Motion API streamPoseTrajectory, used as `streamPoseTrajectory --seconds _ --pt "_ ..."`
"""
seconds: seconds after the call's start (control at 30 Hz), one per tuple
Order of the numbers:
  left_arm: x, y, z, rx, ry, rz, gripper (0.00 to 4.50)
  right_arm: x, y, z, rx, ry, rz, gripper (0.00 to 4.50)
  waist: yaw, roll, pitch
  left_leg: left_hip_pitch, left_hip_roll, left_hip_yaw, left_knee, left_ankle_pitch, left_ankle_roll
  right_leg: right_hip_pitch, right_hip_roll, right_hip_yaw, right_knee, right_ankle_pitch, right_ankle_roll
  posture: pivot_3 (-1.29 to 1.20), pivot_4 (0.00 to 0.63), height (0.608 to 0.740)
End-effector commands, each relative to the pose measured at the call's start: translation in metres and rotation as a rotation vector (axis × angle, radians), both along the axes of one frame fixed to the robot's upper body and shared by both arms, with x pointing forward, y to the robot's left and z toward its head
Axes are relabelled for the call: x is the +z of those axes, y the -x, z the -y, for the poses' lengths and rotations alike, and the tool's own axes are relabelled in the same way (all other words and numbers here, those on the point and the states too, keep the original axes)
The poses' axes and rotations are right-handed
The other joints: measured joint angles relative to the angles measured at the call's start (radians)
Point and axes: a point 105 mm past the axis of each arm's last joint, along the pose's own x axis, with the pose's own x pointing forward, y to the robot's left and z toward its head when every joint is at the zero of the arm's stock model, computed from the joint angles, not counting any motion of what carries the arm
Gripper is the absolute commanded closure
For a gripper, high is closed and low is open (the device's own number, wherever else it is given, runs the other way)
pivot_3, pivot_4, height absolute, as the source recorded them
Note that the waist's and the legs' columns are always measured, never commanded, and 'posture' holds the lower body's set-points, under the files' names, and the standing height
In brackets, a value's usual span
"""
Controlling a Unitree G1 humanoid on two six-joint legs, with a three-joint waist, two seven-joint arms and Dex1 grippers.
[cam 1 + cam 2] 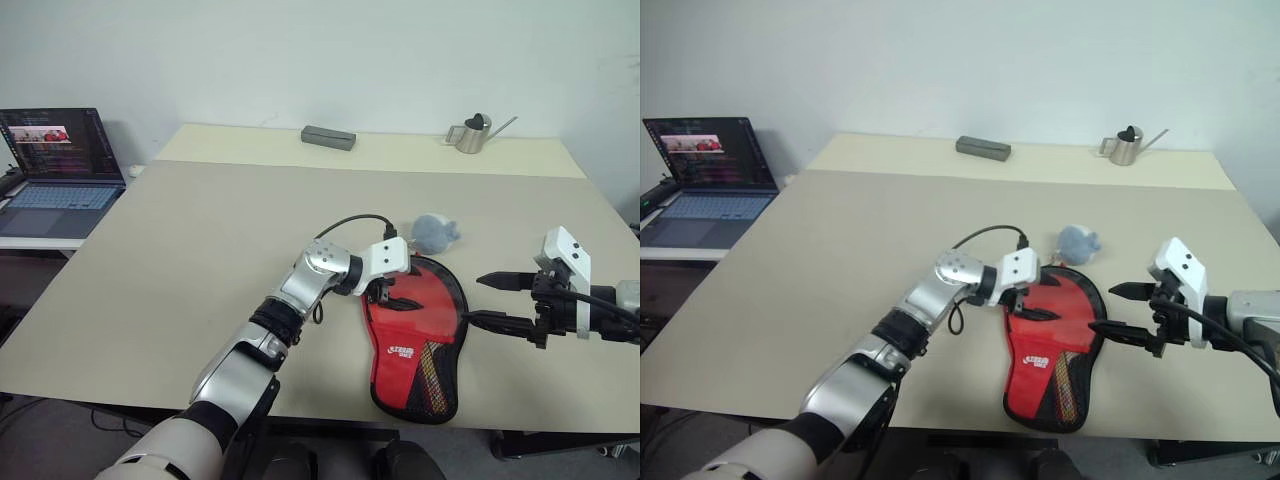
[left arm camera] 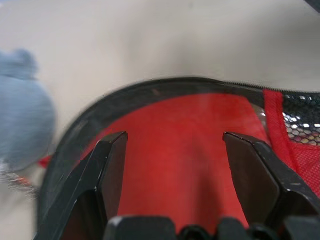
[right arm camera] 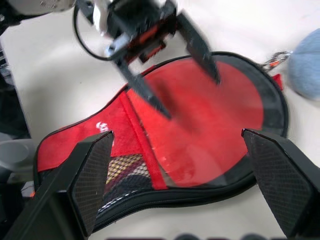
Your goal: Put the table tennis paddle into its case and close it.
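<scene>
Left eye view, and the case (image 1: 418,345) lies flat on the tabletop (image 1: 200,260), lower centre-right of the frame, red front up, round end toward the far side, white lettering and mesh panel at the narrow near end; the red face of the table tennis paddle (image 3: 210,115) seems to show through the clear round window, though the handle cannot be made out; the left end effector (image 1: 397,297) is over the round end of the case, fingers spread, nothing between them; whether the tips touch the fabric cannot be told; left wrist view has both black fingers (image 2: 107,165) apart above the red panel, black rim curving just beyond them; the right end effector (image 1: 497,301) hangs at the right of the frame, just beside the case edge, fingers wide apart and empty; a grey-blue soft toy (image 1: 434,232) sits touching or just off the case's far rim; along the upper edge, a grey box (image 1: 328,137) and a small metal watering can (image 1: 474,133); a laptop (image 1: 55,170), screen lit, upper left on a side desk.
</scene>
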Motion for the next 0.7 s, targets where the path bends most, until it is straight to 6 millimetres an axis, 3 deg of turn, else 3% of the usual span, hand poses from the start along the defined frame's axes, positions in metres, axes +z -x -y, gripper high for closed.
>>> streamPoseTrajectory --seconds 0.03,0.27,0.43,0.6,0.7 --pt "-0.006 0.002 0.007 -0.014 -0.036 0.018 1.20 0.013 0.001 0.000 -0.001 -0.004 0.046 0.00 0.000 0.000 0.000 0.000 0.000 0.000 0.000 0.000 0.000 0.000 0.000 0.000 0.000 0.000 0.000 0.00 0.150 0.740" --pt "-0.042 0.004 0.002 0.028 -0.105 -0.021 1.20 0.023 -0.006 0.004 -0.027 -0.007 0.084 0.00 0.004 0.000 0.000 0.000 0.000 0.000 0.000 0.000 0.000 0.001 0.000 0.000 0.000 0.000 0.000 0.00 0.150 0.740" --pt "-0.057 0.006 0.000 0.059 -0.105 -0.060 1.20 0.027 -0.012 0.003 -0.033 -0.016 0.097 0.00 0.007 0.001 0.000 0.002 0.000 -0.001 0.000 0.000 0.000 0.003 0.000 0.000 -0.001 -0.001 0.002 0.00 0.150 0.740" --pt "-0.073 0.007 -0.005 0.088 -0.141 -0.088 0.03 0.033 -0.019 0.001 -0.031 -0.023 0.117 0.00 0.011 0.001 -0.002 0.003 -0.001 -0.002 0.000 0.000 0.000 0.004 0.000 -0.001 -0.001 -0.001 0.002 0.00 0.150 0.740" --pt "-0.084 0.008 -0.011 0.104 -0.163 -0.114 0.03 0.040 -0.028 0.001 -0.042 -0.038 0.141 0.00 0.011 0.002 -0.005 0.004 -0.001 -0.002 0.000 0.000 0.000 0.006 0.000 -0.001 -0.002 -0.001 0.002 0.00 0.150 0.740"
